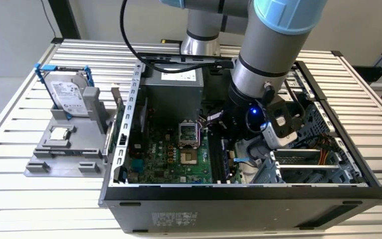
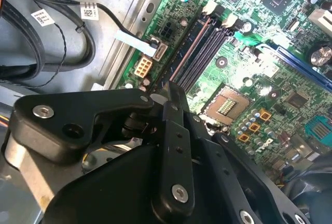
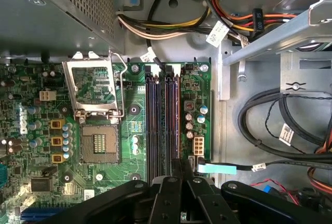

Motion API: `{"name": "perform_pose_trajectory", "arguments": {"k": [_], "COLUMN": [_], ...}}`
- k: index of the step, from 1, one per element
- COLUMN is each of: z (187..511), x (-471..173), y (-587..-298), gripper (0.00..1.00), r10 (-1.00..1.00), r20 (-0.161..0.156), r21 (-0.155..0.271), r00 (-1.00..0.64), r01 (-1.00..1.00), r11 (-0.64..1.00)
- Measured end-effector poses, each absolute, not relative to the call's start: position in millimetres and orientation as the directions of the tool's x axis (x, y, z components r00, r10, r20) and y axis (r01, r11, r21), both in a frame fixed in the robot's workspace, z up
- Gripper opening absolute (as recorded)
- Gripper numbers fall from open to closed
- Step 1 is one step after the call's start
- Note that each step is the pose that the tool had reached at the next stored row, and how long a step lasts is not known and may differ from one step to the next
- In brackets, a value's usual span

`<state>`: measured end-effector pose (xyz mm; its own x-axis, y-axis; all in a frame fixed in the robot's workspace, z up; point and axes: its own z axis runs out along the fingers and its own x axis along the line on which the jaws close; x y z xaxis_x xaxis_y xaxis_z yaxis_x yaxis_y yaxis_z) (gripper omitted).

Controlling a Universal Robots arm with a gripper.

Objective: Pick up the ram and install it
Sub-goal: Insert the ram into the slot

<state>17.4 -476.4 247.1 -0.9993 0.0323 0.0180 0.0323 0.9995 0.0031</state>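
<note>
**While the arm is reaching into the open computer case, the gripper is holding the ram over the memory slots**

As the exterior view is showing it, the grey arm [image 1: 270,59] is coming down from the top of the frame into the black computer case [image 1: 244,196], which is lying open on a slatted metal table [image 1: 18,129]. Its wrist is sitting low inside the case, right of the green motherboard [image 1: 171,154]. At the exterior view's left, well apart from the case, a silver hard drive [image 1: 68,94] is standing in a blue frame on a grey holder.

In the first wrist view, the gripper [image 3: 175,168] is rising from the bottom centre of the frame with its black fingers drawn narrow, almost together. They are pinching the ram [image 3: 172,120], which is showing edge-on as a thin dark strip running up the middle of the frame. It is lying in line with the row of memory slots [image 3: 153,120], at that row's right side. Whether it is fully seated, I cannot tell. The empty processor socket [image 3: 98,143] is sitting just left of the slots, and black cables [image 3: 270,125] are looping across the bare metal at the right.

In the second wrist view, the gripper [image 2: 167,92] is pointing at the lower end of the slots, which are running diagonally toward the upper right of the frame.
</note>
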Motion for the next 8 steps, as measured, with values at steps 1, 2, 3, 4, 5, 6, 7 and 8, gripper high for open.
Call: {"name": "perform_pose_trajectory", "arguments": {"k": [1, 2, 3, 4, 5, 6, 7, 8], "z": [247.0, 247.0, 247.1, 247.0, 247.0, 247.0, 247.0, 247.0], "x": [17.4, 17.4, 17.4, 17.4, 17.4, 17.3, 17.3, 17.3], "y": [-476.4, -476.4, -476.4, -476.4, -476.4, -476.4, -476.4, -476.4], "gripper": [0.0, 0.0, 0.0, 0.0, 0.0, 0.0, 0.0, 0.0], "r10": [0.032, 0.032, 0.032, 0.032, 0.032, 0.032, 0.032, 0.032], "r20": [0.018, 0.018, 0.018, 0.018, 0.018, 0.018, 0.018, 0.018], "r21": [0.003, 0.003, 0.003, 0.003, 0.003, 0.003, 0.003, 0.002], "r00": [-0.999, -0.999, -0.999, -0.999, -0.999, -0.999, -0.999, -0.999], "r01": [0.032, 0.032, 0.032, 0.032, 0.032, 0.033, 0.033, 0.032], "r11": [0.999, 0.999, 0.999, 0.999, 0.999, 0.999, 0.999, 0.999]}}
